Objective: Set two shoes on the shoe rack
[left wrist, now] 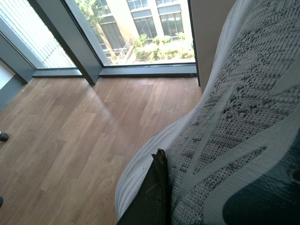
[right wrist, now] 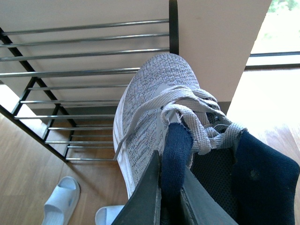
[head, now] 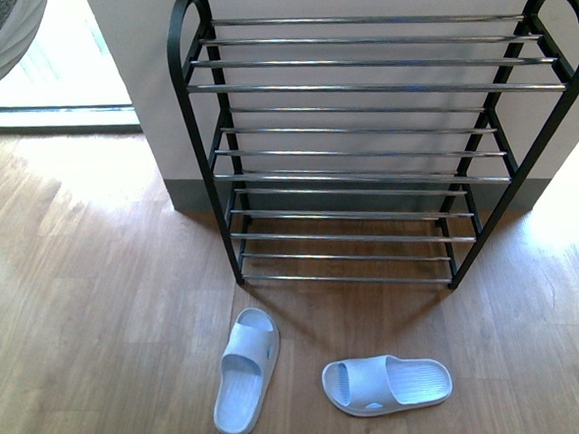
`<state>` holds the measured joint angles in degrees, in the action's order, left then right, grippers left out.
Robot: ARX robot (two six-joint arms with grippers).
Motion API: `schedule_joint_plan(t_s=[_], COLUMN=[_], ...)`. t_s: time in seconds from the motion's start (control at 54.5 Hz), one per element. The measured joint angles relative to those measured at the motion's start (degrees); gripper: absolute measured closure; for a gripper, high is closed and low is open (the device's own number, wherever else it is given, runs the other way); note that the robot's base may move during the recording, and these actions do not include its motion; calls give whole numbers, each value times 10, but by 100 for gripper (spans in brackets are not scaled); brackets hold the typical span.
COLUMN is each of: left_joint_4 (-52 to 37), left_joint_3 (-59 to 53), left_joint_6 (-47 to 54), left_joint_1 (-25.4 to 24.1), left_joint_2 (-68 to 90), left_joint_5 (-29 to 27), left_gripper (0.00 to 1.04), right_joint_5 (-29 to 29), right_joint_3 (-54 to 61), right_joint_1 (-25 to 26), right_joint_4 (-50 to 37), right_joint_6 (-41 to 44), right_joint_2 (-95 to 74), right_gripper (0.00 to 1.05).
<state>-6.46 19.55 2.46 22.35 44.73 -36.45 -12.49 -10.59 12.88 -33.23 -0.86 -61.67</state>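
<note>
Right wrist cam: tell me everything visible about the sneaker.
The sneaker has a mottled grey knit upper, white sole edge, pale flat laces loosely tied, and navy tongue and collar lining. The right pincer is clamped on the side of the collar, holding it aloft, toe toward the shoe rack, above the wooden floor.

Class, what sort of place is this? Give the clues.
Probably a home entryway: a shoe rack against the wall, slides on the wood floor, and floor-length windows.
</note>
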Motion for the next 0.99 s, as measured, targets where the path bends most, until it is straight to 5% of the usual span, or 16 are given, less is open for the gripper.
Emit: schedule_joint_plan(t_s=[0.092,0.184,0.532,0.734,0.991], left_joint_4=[0,0,0,0,0], left_joint_3=[0,0,0,0,0], left_joint_6=[0,0,0,0,0], left_joint_1=[0,0,0,0,0], left_joint_2=[0,0,0,0,0], left_joint_5=[-1,0,0,0,0], left_gripper=[103,103,103,103,103], right_joint_5=[-90,-88,203,347,436], right_joint_3=[12,-9,-298,-433,-528], right_joint_1=[7,-23,-273,-337,-344], right_joint_4=[-97,-100,41,22,3], right_joint_6=[16,18,-25,-33,-29], right_joint_2=[-21,-19,-188,-339,-474], right_gripper=[103,103,103,103,103])
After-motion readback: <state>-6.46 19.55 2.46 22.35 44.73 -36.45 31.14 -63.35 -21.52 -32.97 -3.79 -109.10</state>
